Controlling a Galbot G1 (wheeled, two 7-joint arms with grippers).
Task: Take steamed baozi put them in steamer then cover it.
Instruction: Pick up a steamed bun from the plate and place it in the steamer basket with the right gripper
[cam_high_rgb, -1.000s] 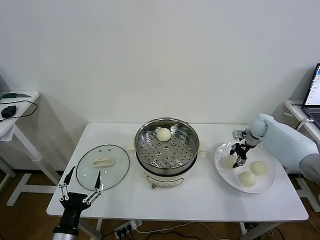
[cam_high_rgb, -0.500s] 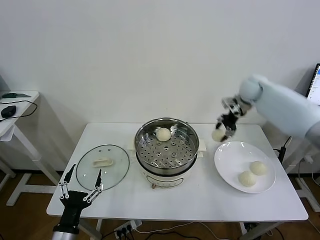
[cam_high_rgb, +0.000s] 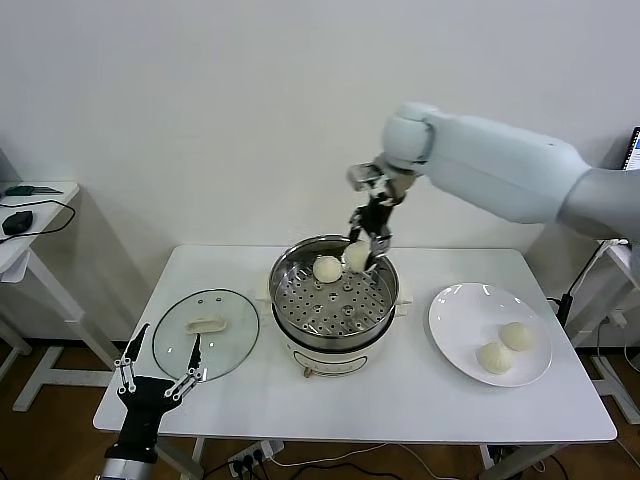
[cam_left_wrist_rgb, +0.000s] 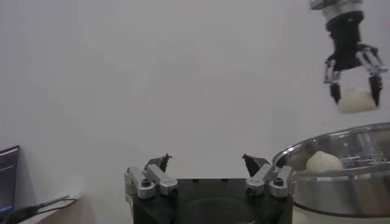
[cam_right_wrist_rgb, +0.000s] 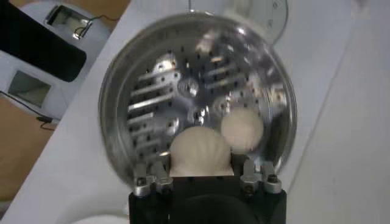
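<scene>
While my right gripper (cam_high_rgb: 366, 247) pinches a second baozi (cam_high_rgb: 357, 255) above the steamer (cam_high_rgb: 333, 299) | one bun (cam_high_rgb: 327, 268) inside at 12 o'clock | two (cam_high_rgb: 506, 346) left on plate (cam_high_rgb: 460, 310) | glass lid (cam_high_rgb: 206, 333) off | left gripper (cam_high_rgb: 160, 372) spread wide, empty.

We take this for a lab or test room set up to imitate a kitchen. A plain white folding table (cam_high_rgb: 400, 400) stands against a bare white wall (cam_high_rgb: 250, 120), with no cupboards or sink around it. Under the table's near edge a power strip (cam_high_rgb: 255, 457) lies on the wooden floor. Beyond the table's left edge we see a white desk (cam_high_rgb: 30, 235) with a cable, and past its right edge a laptop (cam_high_rgb: 632, 165).
</scene>
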